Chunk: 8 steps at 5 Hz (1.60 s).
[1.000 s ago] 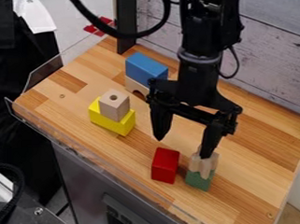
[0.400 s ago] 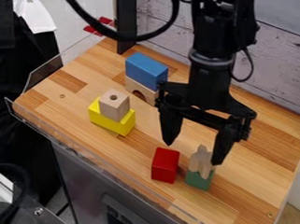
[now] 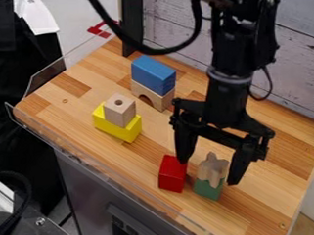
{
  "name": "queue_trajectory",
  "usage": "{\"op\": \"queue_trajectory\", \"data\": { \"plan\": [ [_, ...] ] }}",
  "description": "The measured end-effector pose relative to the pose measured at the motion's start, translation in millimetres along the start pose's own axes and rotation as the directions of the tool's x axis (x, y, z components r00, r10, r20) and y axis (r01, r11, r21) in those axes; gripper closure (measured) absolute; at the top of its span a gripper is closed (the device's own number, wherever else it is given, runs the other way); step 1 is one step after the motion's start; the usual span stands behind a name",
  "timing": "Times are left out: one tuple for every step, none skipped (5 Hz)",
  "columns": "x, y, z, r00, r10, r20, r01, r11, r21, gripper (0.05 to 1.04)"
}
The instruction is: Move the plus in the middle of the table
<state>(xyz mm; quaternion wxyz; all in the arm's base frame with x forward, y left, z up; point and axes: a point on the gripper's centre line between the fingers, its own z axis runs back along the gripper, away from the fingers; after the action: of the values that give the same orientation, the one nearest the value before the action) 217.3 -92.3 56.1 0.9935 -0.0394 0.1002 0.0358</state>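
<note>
Tabletop [image 3: 255, 210]: blocks same spots as before. Tool [image 3: 208, 174] has shifted right and down in view; it's open, fingers spread, one on each side of the plus in view. Can't tell if either touches. Red block [image 3: 172, 175] is just beside the green block [image 3: 207, 190]. Plus [image 3: 213, 167] sits on green, near the tabletop's front edge; a finger partly covered it earlier. Cross-shaped end points up, long axis roughly vertical.

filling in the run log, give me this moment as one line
end effector: open, near plus | plus: ungrasped, on green block | red block: beside green block | move: not done
</note>
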Motion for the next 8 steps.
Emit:
{"op": "queue_trajectory", "data": {
  "plan": [
    [3,1,-7,1.0,0.012,-0.017,-0.012,1.0,-0.014,0.122],
    [7,3,-11,0.999,0.024,-0.021,-0.025,0.999,-0.023,0.399],
    [9,4,-11,0.999,0.03,-0.015,-0.031,0.999,-0.03,0.638],
    [9,4,-11,0.999,0.032,-0.015,-0.032,0.999,-0.03,0.64],
    [7,5,-5,1.0,0.027,-0.001,-0.027,0.999,-0.029,0.64],
    [12,6,2,1.0,0.015,0.01,-0.015,0.999,-0.028,0.64],
    [29,18,21,0.999,0.021,0.045,-0.019,0.999,-0.05,0.64],
    [43,32,38,0.997,0.036,0.073,-0.031,0.997,-0.072,0.64]
  ]
}}
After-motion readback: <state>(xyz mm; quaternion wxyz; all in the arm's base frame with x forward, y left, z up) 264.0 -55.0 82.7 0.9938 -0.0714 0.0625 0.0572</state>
